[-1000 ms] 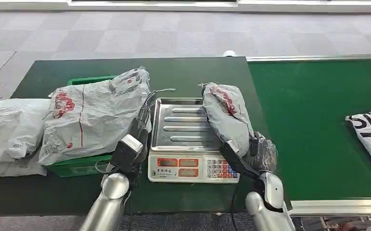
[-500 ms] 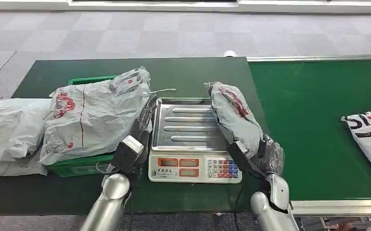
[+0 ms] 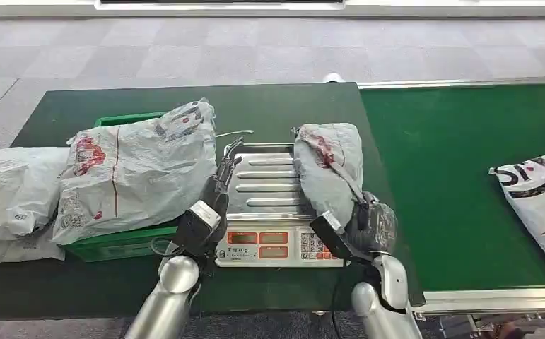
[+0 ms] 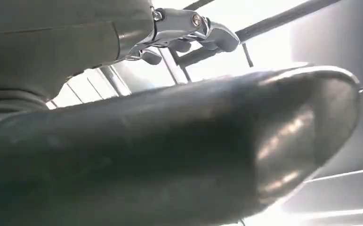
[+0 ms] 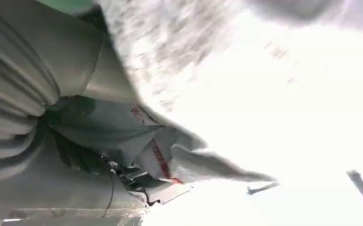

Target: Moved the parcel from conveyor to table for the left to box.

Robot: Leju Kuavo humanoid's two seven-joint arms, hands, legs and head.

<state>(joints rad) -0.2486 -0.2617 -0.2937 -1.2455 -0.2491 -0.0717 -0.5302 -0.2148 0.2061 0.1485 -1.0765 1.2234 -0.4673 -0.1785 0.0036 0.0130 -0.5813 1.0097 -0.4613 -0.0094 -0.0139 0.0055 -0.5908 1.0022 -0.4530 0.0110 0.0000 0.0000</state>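
While gripped by right hand (image 3: 358, 229) | parcel (image 3: 328, 166) overlaps scale (image 3: 266, 191)

Little could be read. White parcel (image 3: 538, 201) at the right edge of the conveyor belt (image 3: 453, 169): large black letters, cut off and distorted, not decipherable. Grey parcel (image 3: 328, 169) held by the right hand (image 3: 368, 226) over the right edge of the scale (image 3: 273, 205): red printed mark, too crumpled to read; the same red print showed in the right wrist view, blurred. Grey bag (image 3: 138, 166) on the green crate (image 3: 121, 240): red logo, illegible. Scale front: three red display windows and a coloured keypad, digits too small to make out.
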